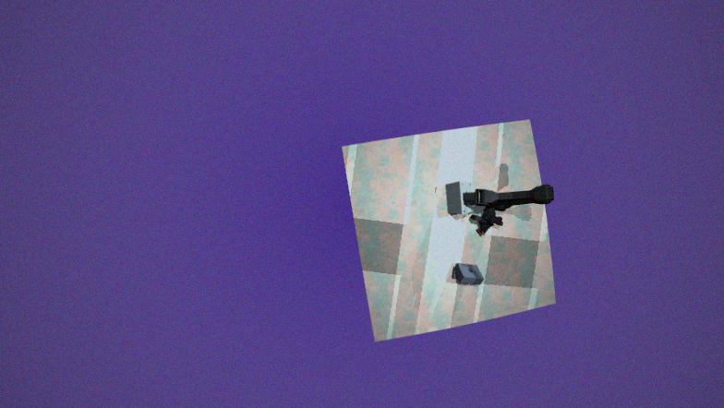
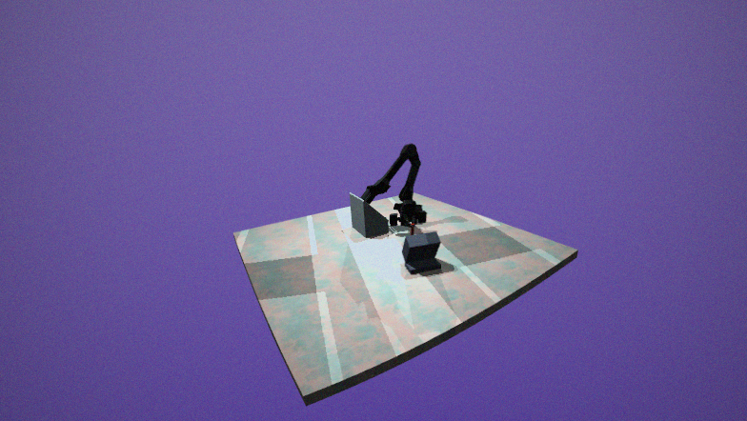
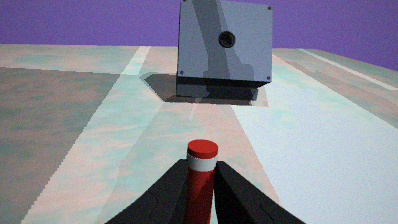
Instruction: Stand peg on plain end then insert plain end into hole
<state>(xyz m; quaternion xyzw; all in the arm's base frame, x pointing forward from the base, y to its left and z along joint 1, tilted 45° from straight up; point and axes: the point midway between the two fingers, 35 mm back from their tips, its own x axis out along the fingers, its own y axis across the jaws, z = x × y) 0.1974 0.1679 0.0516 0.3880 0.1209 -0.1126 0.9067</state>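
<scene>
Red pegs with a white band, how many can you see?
1. The peg is held between the black fingers of the gripper, its banded end showing. Another could be hidden behind the arm or the panels.

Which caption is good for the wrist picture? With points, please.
Gripper [image 3: 200, 168] holding the red peg [image 3: 200, 192], sloped panel [image 3: 200, 55] with one hole [image 3: 227, 39] beyond.

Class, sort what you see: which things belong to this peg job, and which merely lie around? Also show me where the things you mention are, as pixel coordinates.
For the job:
- red peg with white band [image 3: 199, 192], gripped in the jaws
- sloped panel [image 1: 466, 275] [image 2: 422, 250] [image 3: 200, 47]
- its hole [image 3: 227, 39]

Just lying about:
- grey wedge-shaped block [image 1: 453, 198] [image 2: 361, 218]
</scene>
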